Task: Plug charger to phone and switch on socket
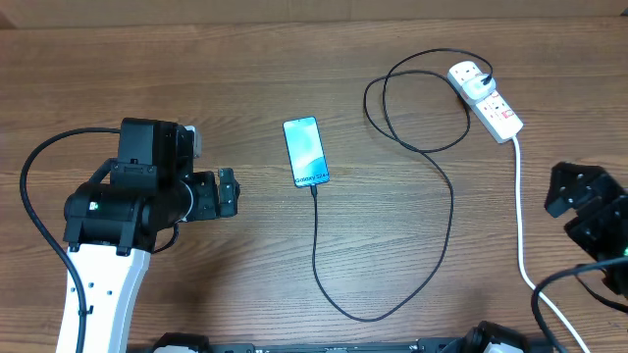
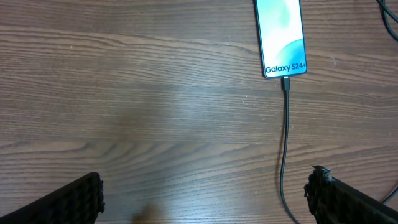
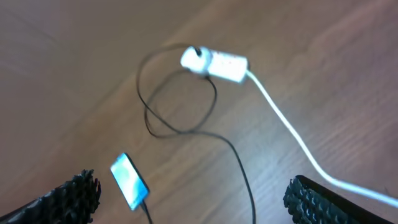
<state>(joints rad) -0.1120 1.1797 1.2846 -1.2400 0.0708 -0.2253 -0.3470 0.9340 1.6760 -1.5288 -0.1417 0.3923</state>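
Note:
The phone (image 1: 305, 151) lies flat mid-table with its blue-white screen up; it also shows in the left wrist view (image 2: 282, 36) and the right wrist view (image 3: 129, 179). The black charger cable (image 1: 446, 211) has its tip in the phone's near end (image 2: 286, 83), loops across the table, and its plug sits in the white socket (image 1: 487, 99) at the back right (image 3: 214, 63). My left gripper (image 1: 228, 193) is open and empty, left of the phone (image 2: 205, 199). My right gripper (image 3: 193, 199) is open and empty, raised at the table's right side.
The socket's thick white lead (image 1: 522, 230) runs down the right side towards the front edge, past the right arm (image 1: 589, 211). The left arm's base (image 1: 108, 245) fills the near left.

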